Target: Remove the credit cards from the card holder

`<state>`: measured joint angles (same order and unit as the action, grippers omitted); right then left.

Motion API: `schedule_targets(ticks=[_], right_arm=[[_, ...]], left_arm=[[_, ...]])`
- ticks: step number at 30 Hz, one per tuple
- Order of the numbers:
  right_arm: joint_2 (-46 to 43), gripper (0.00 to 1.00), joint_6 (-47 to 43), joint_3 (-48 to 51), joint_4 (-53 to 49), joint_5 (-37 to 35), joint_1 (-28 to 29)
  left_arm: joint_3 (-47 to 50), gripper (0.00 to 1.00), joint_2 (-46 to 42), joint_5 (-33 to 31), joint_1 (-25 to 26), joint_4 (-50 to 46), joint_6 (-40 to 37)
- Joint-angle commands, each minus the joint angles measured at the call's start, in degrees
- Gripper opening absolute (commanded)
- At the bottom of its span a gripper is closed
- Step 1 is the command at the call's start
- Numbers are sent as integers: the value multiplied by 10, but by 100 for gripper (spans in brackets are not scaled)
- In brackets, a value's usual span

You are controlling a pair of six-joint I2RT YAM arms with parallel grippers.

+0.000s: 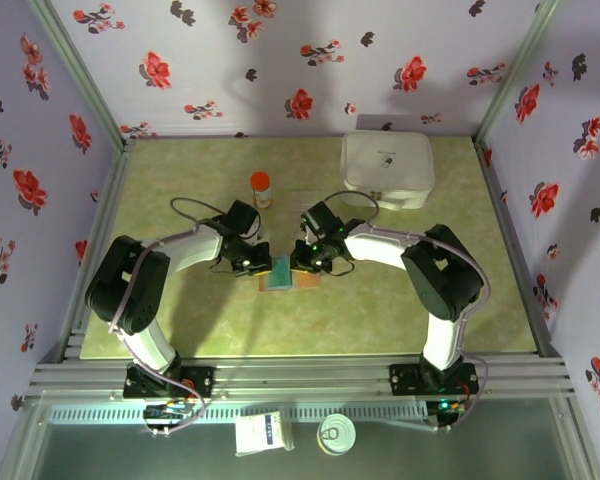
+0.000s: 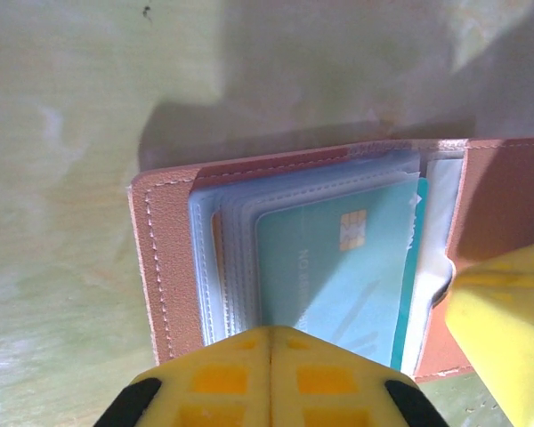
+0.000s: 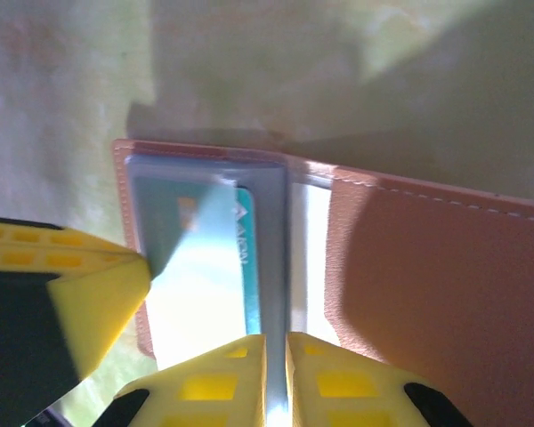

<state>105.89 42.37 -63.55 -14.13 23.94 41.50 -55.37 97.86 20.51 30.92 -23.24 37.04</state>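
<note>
- the card holder (image 1: 285, 277) is lying open on the table (image 1: 180, 330), midway between the two arms, with the credit cards (image 2: 338, 267) sitting inside its clear sleeves. a teal one is facing up, chip showing.
- the left gripper (image 2: 269, 347) is resting at the near edge of the sleeves, fingers pressed together; whether it is nipping a card edge cannot be told.
- the right gripper (image 3: 276, 360) is straddling one grey-blue pocket leaf (image 3: 276, 231) of the holder.
- step in hand, as judged: parting the leaves to expose a card — none is out yet.
- the next move is calling for a hold on the teal card's free edge alone, then a straight slide out of the sleeve while the other gripper is pinning the holder down.
</note>
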Motion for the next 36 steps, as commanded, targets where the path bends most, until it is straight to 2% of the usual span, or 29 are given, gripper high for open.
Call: schedule_targets(ticks=[1, 7, 12, 18, 24, 36], right_arm=[[-12, 16, 17, 12, 37, 37, -5], [15, 20, 30, 10, 77, 85, -4], [32, 22, 20, 3, 53, 67, -5], [40, 30, 6, 3, 26, 37, -7], [14, 30, 1, 14, -2, -2, -10], [-47, 32, 7, 38, 19, 13, -15]], left_arm=[[-16, 4, 8, -15, 2, -22, -17], [-15, 2, 21, -24, 2, -19, -19], [-15, 1, 21, -23, 1, -21, -21], [-15, 1, 13, -28, 2, -28, -23], [-25, 1, -3, -24, 1, -40, -25], [-52, 2, -24, -1, 1, -50, -21]])
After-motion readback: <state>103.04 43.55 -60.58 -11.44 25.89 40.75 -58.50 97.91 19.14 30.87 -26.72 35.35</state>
